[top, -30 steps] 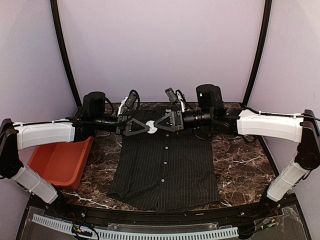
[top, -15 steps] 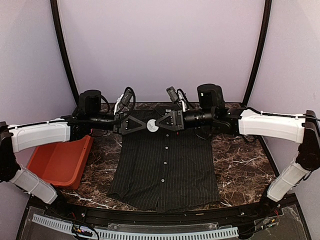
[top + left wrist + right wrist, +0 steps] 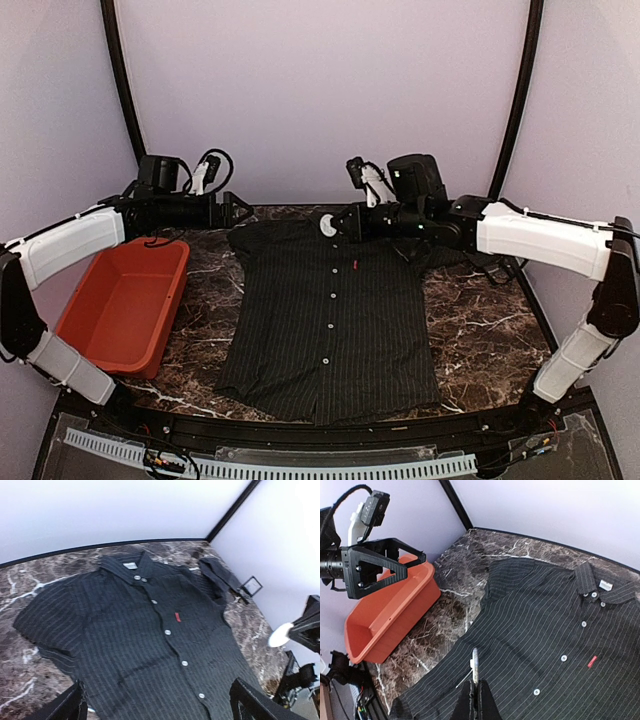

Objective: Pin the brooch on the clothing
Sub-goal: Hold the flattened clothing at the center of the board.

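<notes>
One orange bin (image 3: 125,300) sits on the marble table (image 3: 480,330). It is under the left arm, down and to the side of the left pincer (image 3: 415,563). Inside the bin only its plain orange floor shows.

The left pincer has its two fingers spread wide and holds nothing. It hangs in the air off the shirt's shoulder, near the far corner of the table.

The right pincer (image 3: 338,224) is squeezed tight on the brooch (image 3: 326,226). The brooch is a small white round thing, and a thin pin sticks out of it. The pincer holds it up in the air above the collar, not touching the cloth.

The shirt (image 3: 330,320) lies flat on the table, front side up. It is below both pincers and spreads from them toward the robot. It is dark with thin pale stripes. A tiny red tag (image 3: 354,265) sits on the chest, just below the right pincer. From the top, the right arm hides the sleeve on its side.

I count one bin, one shirt, one brooch, one red tag and two pincers. The left wrist view shows six white buttons (image 3: 167,632), two of them up by the collar.
</notes>
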Tool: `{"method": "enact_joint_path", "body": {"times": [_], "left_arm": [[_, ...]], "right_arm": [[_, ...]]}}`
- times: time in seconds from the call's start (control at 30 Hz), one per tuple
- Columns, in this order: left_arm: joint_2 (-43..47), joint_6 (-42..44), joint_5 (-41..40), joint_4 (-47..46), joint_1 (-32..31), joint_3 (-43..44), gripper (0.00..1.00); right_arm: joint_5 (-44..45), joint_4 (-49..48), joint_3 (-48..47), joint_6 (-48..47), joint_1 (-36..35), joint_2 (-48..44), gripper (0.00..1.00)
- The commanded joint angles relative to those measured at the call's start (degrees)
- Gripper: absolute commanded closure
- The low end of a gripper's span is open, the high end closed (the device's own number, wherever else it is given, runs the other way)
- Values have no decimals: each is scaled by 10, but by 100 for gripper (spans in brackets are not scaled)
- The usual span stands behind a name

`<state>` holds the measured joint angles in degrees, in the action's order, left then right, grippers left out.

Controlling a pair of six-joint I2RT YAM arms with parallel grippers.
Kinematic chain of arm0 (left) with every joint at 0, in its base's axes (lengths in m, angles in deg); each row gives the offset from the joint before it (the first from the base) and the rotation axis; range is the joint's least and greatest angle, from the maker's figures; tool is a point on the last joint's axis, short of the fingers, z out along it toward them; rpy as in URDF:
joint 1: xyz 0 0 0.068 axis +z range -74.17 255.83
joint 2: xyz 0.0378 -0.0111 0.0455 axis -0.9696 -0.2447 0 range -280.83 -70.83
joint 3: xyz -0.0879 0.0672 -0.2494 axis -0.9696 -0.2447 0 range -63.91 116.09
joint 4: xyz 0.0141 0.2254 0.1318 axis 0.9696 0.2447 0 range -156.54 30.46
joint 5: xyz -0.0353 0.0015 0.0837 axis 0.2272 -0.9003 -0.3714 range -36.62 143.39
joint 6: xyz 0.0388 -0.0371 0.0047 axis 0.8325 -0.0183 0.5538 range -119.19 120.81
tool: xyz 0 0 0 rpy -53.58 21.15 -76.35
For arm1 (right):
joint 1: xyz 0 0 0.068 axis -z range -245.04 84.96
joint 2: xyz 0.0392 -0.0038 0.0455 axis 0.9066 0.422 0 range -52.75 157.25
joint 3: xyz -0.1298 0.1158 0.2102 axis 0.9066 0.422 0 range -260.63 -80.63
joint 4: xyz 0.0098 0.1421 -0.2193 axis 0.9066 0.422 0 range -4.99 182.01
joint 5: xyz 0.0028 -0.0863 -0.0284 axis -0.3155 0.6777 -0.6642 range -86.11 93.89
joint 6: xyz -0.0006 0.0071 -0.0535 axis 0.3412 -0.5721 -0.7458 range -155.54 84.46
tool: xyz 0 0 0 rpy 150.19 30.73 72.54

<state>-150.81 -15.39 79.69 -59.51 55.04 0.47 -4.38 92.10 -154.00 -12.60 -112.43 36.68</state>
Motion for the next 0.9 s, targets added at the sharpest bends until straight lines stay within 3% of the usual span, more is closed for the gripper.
{"method": "enact_joint_path", "body": {"times": [0.0, 0.17, 0.5, 0.87], "left_arm": [[-58, 71, -106, 82, 14, 48, 1], [-172, 141, -141, 67, 14, 109, 1], [-345, 329, -136, 73, 13, 260, 5], [-514, 402, -41, 174, 11, 412, 14]], "right_arm": [[66, 19, -70, -22, 18, 55, 100], [50, 50, -108, 4, 44, 91, 100], [43, 78, -80, 8, 53, 58, 100], [9, 109, -121, 3, 62, 109, 100]]}}
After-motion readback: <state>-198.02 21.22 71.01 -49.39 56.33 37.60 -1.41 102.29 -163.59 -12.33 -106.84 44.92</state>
